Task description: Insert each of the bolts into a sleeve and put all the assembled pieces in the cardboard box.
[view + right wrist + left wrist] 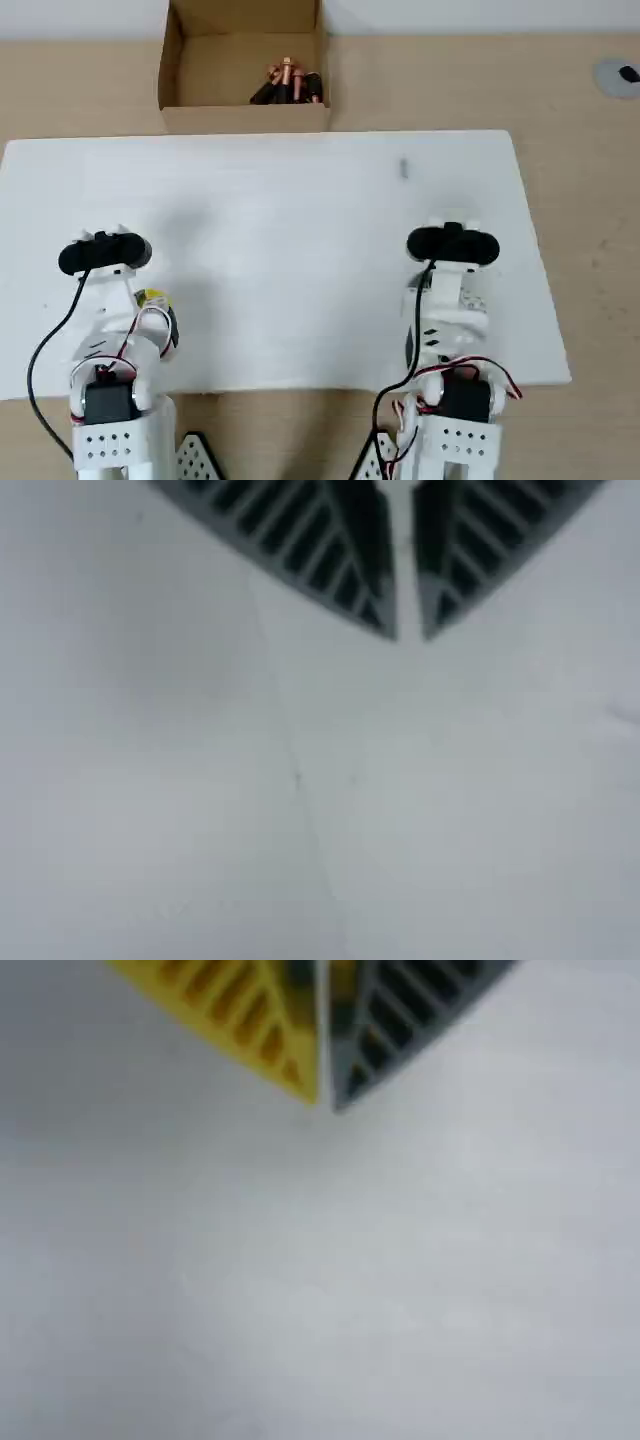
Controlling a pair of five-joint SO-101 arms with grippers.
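We see the left gripper (325, 1100) with its yellow ribbed plastic finger (240, 1010) and its dark grey ribbed finger (400, 1010) closed tip to tip, with nothing between them. The right gripper (410, 635) has two dark grey ribbed fingers (300, 540) drawn almost together, only a thin slit of white showing between them, and they hold nothing. Both grippers point down at the flat white sheet (280, 260) and sit close over it. Beside the right gripper's fingers a faint straight crease (295, 780) runs across the sheet.

From the high view we make out the left arm (110, 330) of white plastic, folded back over the sheet's near left part, with a black wrist camera (105, 253) at its front. The right arm (445, 320) is folded the same way over the near right part, under its own black camera (453, 244). The two arms are well apart.

The white sheet lies on a light wooden table (580, 180) and bears a small grey mark (404, 168) near its far edge. Just beyond that edge stands the open brown cardboard box (245, 119). Inside it, copper-coloured bolts (288, 72) seated in black sleeves (265, 95) lie in a small heap against its near right side. A grey round disc (615, 77) rests on the table at the far right.
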